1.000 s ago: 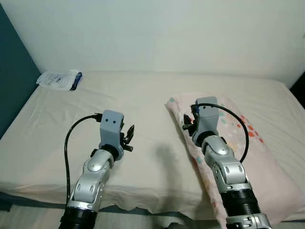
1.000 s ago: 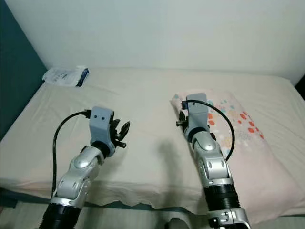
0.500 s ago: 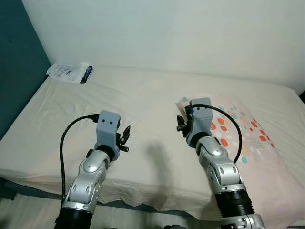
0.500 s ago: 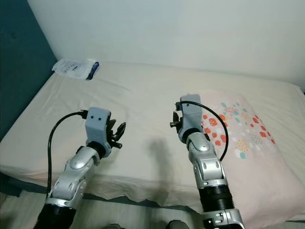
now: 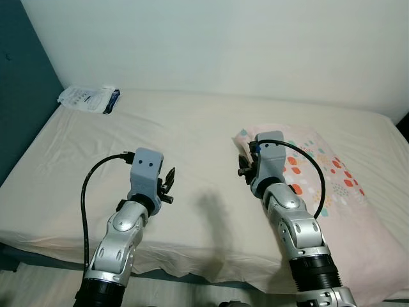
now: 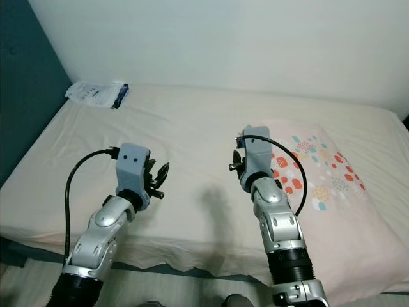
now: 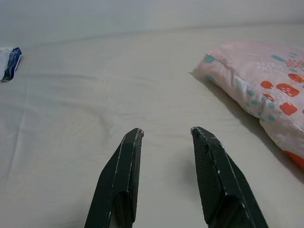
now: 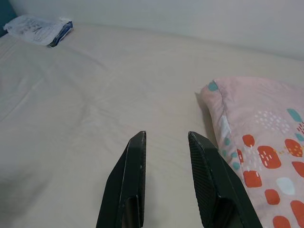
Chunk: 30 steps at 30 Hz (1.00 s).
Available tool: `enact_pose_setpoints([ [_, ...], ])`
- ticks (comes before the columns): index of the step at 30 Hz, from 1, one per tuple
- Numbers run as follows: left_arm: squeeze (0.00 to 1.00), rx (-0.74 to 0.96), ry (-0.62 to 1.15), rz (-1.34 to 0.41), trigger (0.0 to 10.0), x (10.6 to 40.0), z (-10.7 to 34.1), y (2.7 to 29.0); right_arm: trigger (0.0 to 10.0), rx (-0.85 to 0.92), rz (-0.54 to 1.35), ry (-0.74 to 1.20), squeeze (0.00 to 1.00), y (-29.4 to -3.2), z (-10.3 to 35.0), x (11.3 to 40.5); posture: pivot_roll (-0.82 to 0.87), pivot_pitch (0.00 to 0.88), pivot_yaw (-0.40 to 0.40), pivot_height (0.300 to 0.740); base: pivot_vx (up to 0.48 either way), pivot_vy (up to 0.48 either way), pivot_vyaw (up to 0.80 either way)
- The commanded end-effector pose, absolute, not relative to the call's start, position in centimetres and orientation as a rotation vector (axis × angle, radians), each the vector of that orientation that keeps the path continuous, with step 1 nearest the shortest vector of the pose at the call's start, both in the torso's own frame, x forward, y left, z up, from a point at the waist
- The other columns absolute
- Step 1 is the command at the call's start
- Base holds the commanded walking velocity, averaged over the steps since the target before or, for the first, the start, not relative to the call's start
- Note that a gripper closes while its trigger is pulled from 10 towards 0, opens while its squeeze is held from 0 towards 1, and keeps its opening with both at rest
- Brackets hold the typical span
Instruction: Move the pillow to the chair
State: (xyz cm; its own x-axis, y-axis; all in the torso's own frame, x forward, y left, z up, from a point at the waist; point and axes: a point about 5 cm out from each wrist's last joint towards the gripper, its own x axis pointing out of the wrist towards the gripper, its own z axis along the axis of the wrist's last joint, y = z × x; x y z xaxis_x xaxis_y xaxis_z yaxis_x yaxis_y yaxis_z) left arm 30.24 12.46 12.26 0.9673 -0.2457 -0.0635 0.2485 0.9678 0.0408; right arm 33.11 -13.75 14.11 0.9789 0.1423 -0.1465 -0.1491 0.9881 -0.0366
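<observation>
A wide bed with a cream fitted sheet point(image 5: 192, 134) spreads before me, running back to a plain white wall point(image 5: 223, 45), with a dark teal wall point(image 5: 19, 96) along my left side. On the right half of that sheet lies the pale pink pillow printed with red, orange and teal spots point(image 5: 332, 185), flat on the mattress, its far left corner pointing toward the middle of the bed.

My right gripper point(image 8: 166, 142) hangs above the bare sheet just beside the pillow's left edge; its two long black fingers point(image 8: 133, 175) are spread apart with a clear gap between them, and they grasp nothing and touch nothing. My left gripper point(image 7: 166, 137) hovers over the sheet farther to my left, well apart from the pillow; its fingers point(image 7: 121, 180) are likewise parted and hold nothing.

At the far left corner of the bed, against the wall, rests a small white plastic packet with a dark blue end point(image 5: 86, 100). It carries some print, too small to read
</observation>
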Motion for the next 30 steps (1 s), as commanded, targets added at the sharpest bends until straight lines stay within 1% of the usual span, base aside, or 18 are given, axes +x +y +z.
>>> enact_pose_setpoints([
  [1, 0.0, 0.051, 0.096, -0.256, 10.0, 30.0, 11.3, 12.5, 10.0, -0.037, 0.132, 0.157, 0.0, -14.0, 13.9, 33.0, -0.02, 0.116, -0.025, 0.705, 0.0, 0.0, 0.0],
  [12, 0.0, 0.049, 0.098, -0.256, 10.0, 30.0, 11.4, 12.5, 10.0, -0.039, 0.12, 0.166, 0.0, -14.2, 13.8, 33.0, -0.02, 0.119, -0.025, 0.675, 0.0, 0.0, 0.0],
  [20, 0.0, 0.052, 0.081, -0.25, 10.0, 30.0, 11.5, 12.5, 10.0, -0.053, 0.113, 0.172, 0.0, -14.3, 13.7, 33.0, -0.02, 0.12, -0.026, 0.64, 0.0, 0.0, 0.0],
  [24, 0.0, 0.062, 0.066, -0.231, 10.0, 30.2, 11.7, 12.6, 10.0, -0.093, 0.092, 0.164, 0.0, -14.6, 13.6, 33.0, -0.02, 0.122, -0.025, 0.64, 0.0, 0.0, 0.0],
  [26, 0.0, 0.078, 0.038, -0.19, 10.0, 30.4, 12.0, 13.0, 10.0, -0.122, 0.048, 0.178, 0.0, -15.2, 13.3, 33.0, -0.02, 0.122, -0.025, 0.64, 0.0, 0.0, 0.0],
  [29, 0.0, 0.083, 0.027, -0.175, 10.0, 30.4, 12.1, 13.2, 10.0, -0.13, 0.03, 0.185, 0.0, -15.5, 13.2, 33.0, -0.02, 0.122, -0.025, 0.64, 0.0, 0.0, 0.0],
  [30, 0.0, 0.082, 0.013, -0.164, 10.0, 30.6, 12.3, 13.3, 10.0, -0.134, -0.009, 0.182, 0.0, -16.0, 13.3, 33.0, -0.02, 0.122, -0.025, 0.64, 0.0, 0.0, 0.0],
])
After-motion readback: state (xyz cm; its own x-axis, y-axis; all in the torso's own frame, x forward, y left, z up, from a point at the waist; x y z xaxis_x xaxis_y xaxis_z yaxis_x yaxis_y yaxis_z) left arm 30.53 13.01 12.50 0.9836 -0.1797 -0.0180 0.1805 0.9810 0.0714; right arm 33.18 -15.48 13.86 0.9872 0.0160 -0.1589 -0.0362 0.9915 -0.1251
